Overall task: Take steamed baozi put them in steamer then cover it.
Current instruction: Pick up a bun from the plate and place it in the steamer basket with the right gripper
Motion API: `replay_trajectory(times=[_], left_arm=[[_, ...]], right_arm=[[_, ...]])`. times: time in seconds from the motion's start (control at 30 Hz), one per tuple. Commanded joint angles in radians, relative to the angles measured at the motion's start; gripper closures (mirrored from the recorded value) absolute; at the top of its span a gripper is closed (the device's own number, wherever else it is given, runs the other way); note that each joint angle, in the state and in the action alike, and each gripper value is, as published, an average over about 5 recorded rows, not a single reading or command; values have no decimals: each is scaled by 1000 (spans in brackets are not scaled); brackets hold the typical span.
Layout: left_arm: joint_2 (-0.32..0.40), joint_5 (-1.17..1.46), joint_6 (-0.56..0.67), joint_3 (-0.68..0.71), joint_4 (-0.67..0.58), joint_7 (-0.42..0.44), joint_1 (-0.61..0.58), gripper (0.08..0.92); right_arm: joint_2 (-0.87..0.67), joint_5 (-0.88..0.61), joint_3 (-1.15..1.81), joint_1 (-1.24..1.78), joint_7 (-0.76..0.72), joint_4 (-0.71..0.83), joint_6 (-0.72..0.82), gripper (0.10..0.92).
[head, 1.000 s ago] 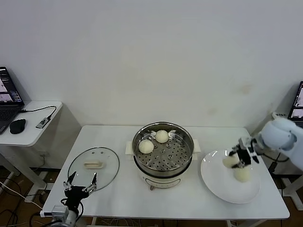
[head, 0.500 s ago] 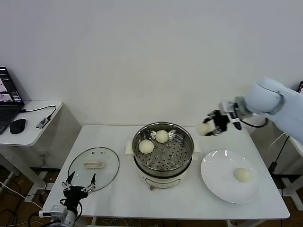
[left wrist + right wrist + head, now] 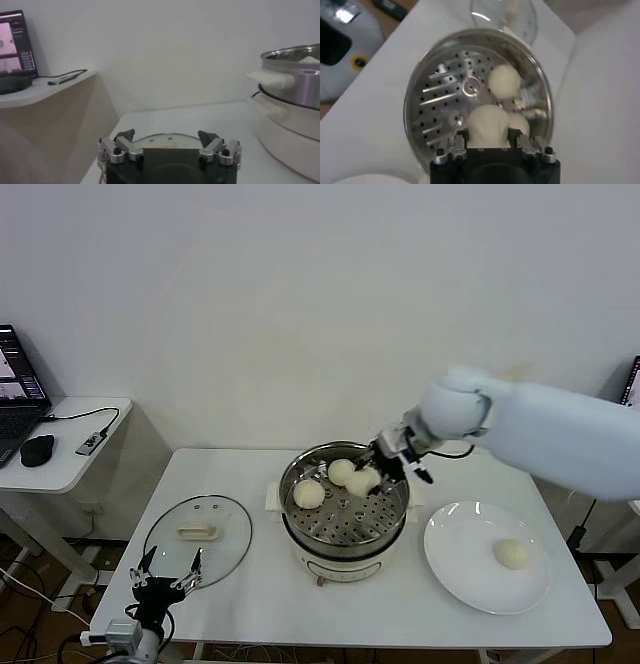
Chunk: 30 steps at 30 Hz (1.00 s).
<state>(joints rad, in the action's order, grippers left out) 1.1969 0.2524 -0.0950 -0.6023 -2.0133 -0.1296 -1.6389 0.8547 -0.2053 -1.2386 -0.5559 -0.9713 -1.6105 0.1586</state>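
The steamer stands mid-table with two baozi on its perforated tray. My right gripper is over the steamer's right side, shut on a third baozi. In the right wrist view this gripper grips that baozi above the tray, with another baozi beyond it. A fourth baozi lies on the white plate. The glass cover lies flat at the table's left. My left gripper is open and idle at the cover's near edge.
A side table with a laptop, a mouse and a cable stands at the far left. The wall runs close behind the table. The steamer's wall stands to one side of my left gripper.
My right gripper lifted a baozi off the plate and carried it left, first beside the steamer's right rim, now over the tray. One baozi is left on the plate. The left arm has not moved.
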Motion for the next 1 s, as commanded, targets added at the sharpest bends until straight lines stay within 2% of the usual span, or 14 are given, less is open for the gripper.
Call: replay_trajectory(times=[0.03,0.47,0.83,1.0], left_arm=[[7,-1,3,-1,-1,-2,-4,177],[5,0,8,-5,4,-2,-4,177],[9,1,11,-5,7,-2,-4,177],[9,1,11,-3,8,-2,-4,177]], right_arm=[[123,106,-38,77,5,63,-146,516],[135,180,-52,113,5,96,-252,511],[133,168,-58,82,-11,75,-258,506],[96,134,-67,28,-36,36,-237,417]])
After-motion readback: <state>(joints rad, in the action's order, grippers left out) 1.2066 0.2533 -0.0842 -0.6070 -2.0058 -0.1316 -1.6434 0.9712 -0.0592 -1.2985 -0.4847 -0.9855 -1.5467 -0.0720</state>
